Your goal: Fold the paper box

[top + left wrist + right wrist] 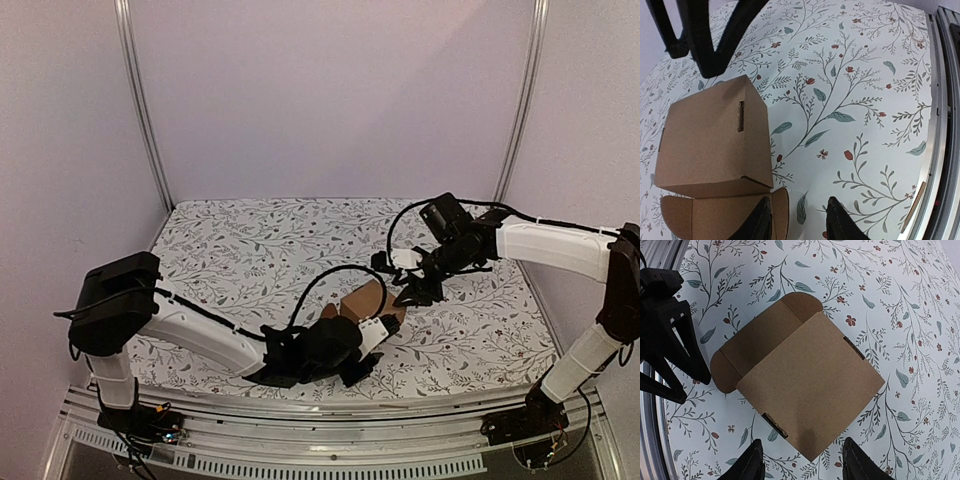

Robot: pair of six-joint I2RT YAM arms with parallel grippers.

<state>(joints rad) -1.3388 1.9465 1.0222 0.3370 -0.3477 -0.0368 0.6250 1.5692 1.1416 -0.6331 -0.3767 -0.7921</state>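
Brown cardboard sits near the middle of the overhead view: the paper box (368, 300) rests on the flowered counter (230, 250), between the two arms and a little toward the lower right of the cloth. Its body already looks raised into a squat carton, with a closed top panel and a narrow slot (741, 116) cut in it. One long flap (760, 340) with rounded ears at both ends still lies spread out on the counter, at the upper left of the box in the right wrist view. So the main shape appears done. What seems left is turning in those ears and bringing the flap up to close and tuck it (whether other sides are fully locked cannot be told from here). The left gripper (797, 222) is at the bottom of its own view with its fingers spread, one finger over the edge of the loose flap and bare counter in the gap, so it is pinching nothing. The right gripper (805, 465) hovers with its fingers likewise spread to either side of the box's nearest corner at the bottom of its frame, apart from the cardboard as far as I can judge.
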